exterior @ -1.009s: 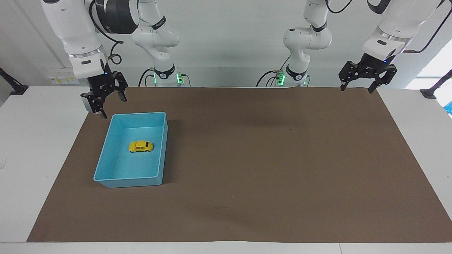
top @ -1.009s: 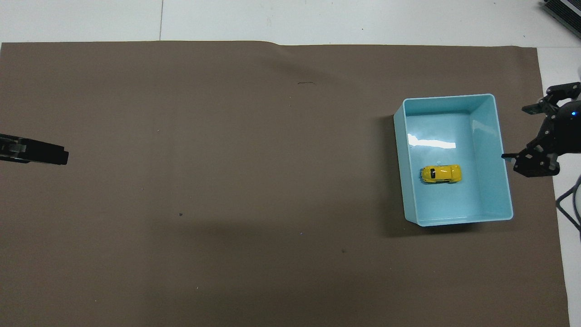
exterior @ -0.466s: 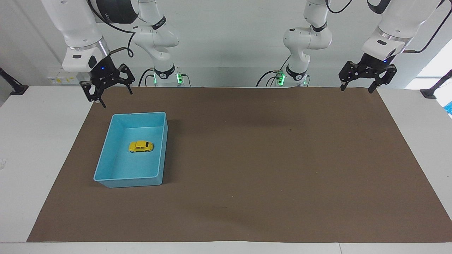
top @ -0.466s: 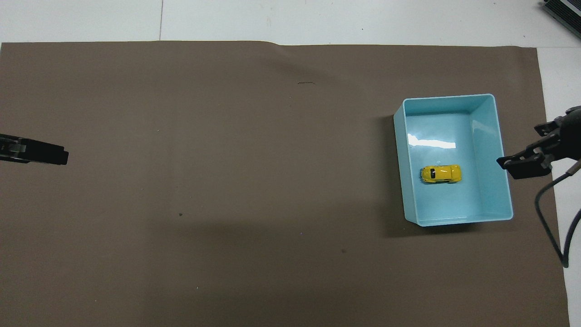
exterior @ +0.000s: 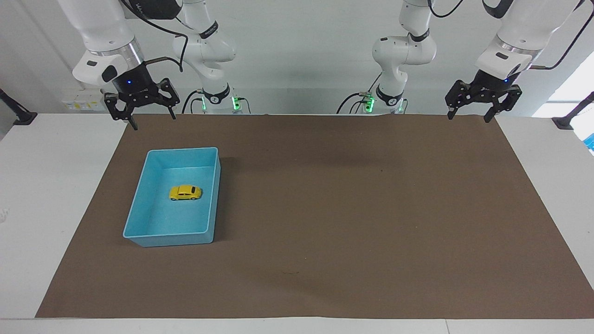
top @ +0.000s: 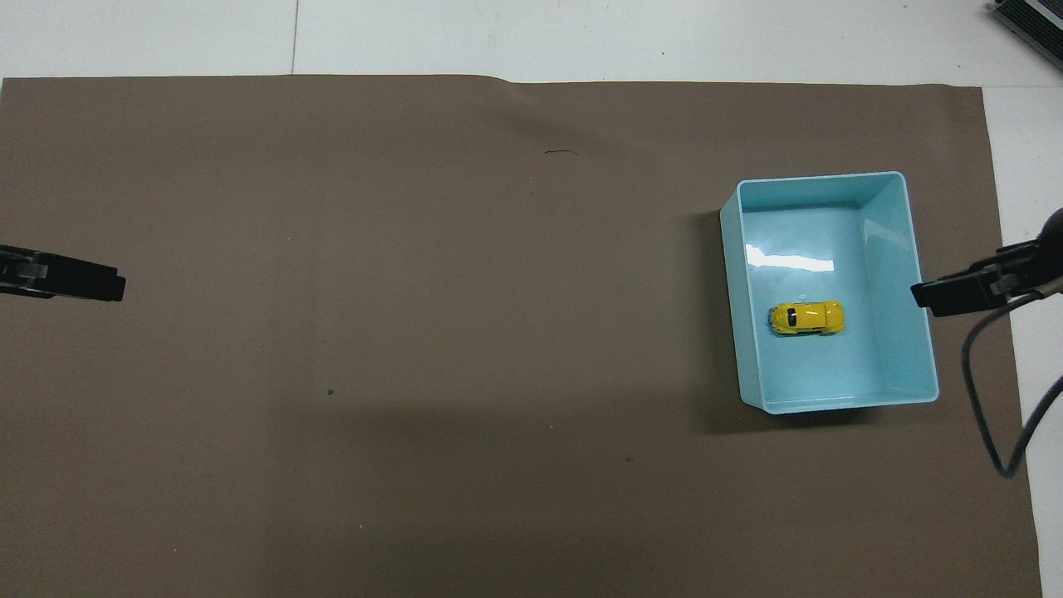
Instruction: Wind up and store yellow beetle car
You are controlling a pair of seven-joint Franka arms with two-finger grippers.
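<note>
The car [exterior: 185, 192] sits upright on its wheels in the middle of the blue bin [exterior: 139, 206], which lies on the brown mat [exterior: 348, 222] toward our right arm's end of the tabletop. By the look of things the storing is done, so we judge the step in hand to be parking both arms clear. Our right gripper [exterior: 141, 109] hangs in the air beside the bin, over the mat's edge at the right arm's end, with its jaws wide and nothing between them. Our left gripper [exterior: 481, 104] waits over the middle of the mat's side at the left arm's end, jaws also wide and empty. To finish well we would keep the right gripper high and away from the bin's wall, so that no finger or the loose cable [top: 992, 399] trailing beside it clips the rim and jolts the car. We would not reach into the bin again, since a wound toy could roll against the wall if nudged.
</note>
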